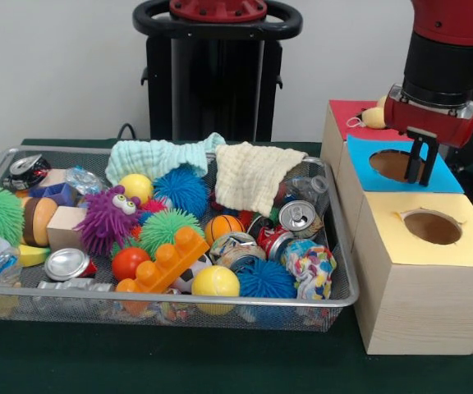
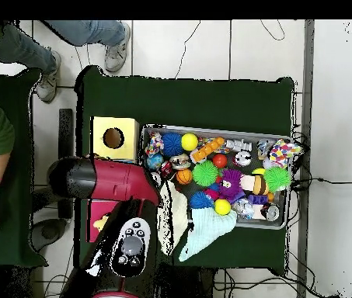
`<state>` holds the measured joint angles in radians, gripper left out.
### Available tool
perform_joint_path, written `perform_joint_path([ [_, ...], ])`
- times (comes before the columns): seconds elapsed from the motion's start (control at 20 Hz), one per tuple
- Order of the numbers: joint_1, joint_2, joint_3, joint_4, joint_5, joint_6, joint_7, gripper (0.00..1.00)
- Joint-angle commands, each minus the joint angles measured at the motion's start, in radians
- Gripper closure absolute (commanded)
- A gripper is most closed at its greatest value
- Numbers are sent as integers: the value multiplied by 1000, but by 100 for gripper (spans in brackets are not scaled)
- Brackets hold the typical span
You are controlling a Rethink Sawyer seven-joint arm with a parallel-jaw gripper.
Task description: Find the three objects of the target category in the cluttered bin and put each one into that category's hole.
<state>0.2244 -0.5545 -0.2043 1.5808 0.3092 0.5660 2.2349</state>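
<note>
Bin [image 1: 345, 300] clutter, well aside of the empty, near-closed gripper [image 1: 421, 168], looks light; crushed cans [image 1: 296, 217] are best pinched across flattened sides.

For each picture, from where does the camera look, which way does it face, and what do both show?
Front view: across the table, facing the pedestal; arm and gripper above the blue-topped box.
Overhead view: above, looking straight down; the arm covers that box, a person stands at left.
Both show the bin and the yellow-topped box.
</note>
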Motion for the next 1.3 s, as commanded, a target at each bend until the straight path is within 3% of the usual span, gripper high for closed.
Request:
perform_joint_path([
  [0.05, -43, 98, 28, 43, -19, -167, 157, 100],
  [0.3, -37, 37, 40, 113, -20, -149, 146, 100],
  [0.5, -6, 20, 33, 68, 5, -104, 174, 100],
  [0.55, -12, 48, 30, 34, 5, -95, 174, 100],
  [0.75, 4, -2, -8, 23, -7, 16, 175, 100],
  [1.0, 63, -126, -130, -12, -41, 181, 209, 100],
  [1.3, 83, -172, -192, -58, -48, 274, 193, 100],
])
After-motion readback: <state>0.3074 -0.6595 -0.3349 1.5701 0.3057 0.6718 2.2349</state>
